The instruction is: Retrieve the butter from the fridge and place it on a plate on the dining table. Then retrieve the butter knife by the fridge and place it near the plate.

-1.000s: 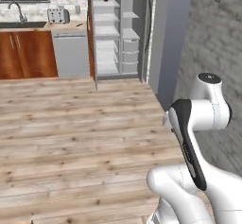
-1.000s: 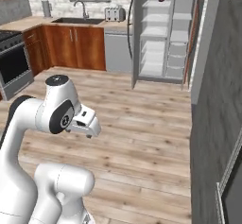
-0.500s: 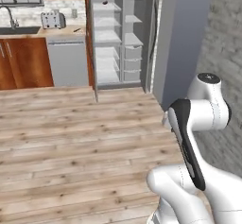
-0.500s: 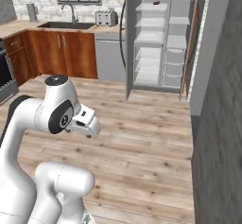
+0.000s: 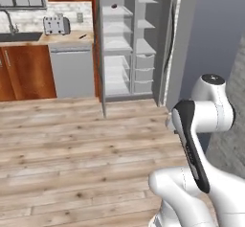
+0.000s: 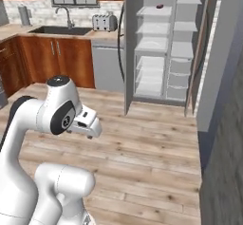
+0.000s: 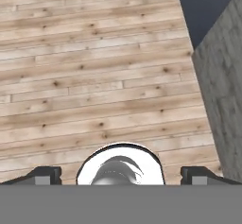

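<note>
Standing open — tall grey fridge (image 5: 129, 44), pale shelves inside

Both base views face the open fridge (image 5: 129, 44); the hand view looks floorward.

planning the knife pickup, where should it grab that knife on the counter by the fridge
Probably mid-length, from straight above, jaws across its narrow width: the knife lies flat and slanted on the counter beside the fridge. Handle and blade are too small to tell apart.
</note>
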{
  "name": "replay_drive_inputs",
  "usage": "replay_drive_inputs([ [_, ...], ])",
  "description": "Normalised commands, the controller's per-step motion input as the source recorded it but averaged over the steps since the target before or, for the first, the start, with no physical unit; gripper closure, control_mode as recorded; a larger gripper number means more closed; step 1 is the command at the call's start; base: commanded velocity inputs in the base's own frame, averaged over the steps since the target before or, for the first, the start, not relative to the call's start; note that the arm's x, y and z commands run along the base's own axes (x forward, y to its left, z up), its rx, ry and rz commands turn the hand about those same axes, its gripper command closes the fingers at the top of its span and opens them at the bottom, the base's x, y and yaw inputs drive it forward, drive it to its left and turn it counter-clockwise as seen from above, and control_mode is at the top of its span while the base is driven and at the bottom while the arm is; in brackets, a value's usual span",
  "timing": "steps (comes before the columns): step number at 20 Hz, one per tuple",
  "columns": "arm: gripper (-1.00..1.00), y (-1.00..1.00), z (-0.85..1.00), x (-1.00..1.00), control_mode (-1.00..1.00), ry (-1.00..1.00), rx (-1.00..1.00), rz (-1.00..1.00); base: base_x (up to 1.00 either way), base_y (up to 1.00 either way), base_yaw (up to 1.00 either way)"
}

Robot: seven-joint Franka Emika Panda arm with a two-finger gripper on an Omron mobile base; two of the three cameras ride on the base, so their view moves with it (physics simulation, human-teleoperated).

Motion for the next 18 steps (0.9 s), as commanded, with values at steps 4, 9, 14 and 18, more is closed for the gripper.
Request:
replay_drive_inputs([
  [4,-1.0,0.0,0.0,0.0,1.0,0.0,0.0,0.0,1.0,0.62,-0.06],
  [9,-1.0,0.0,0.0,0.0,1.0,0.0,0.0,0.0,0.95,0.72,-0.08],
  [14,-1.0,0.0,0.0,0.0,1.0,0.0,0.0,0.0,0.89,0.97,-0.16],
  [18,-1.0,0.0,0.0,0.0,1.0,0.0,0.0,0.0,0.99,1.0,-0.33],
])
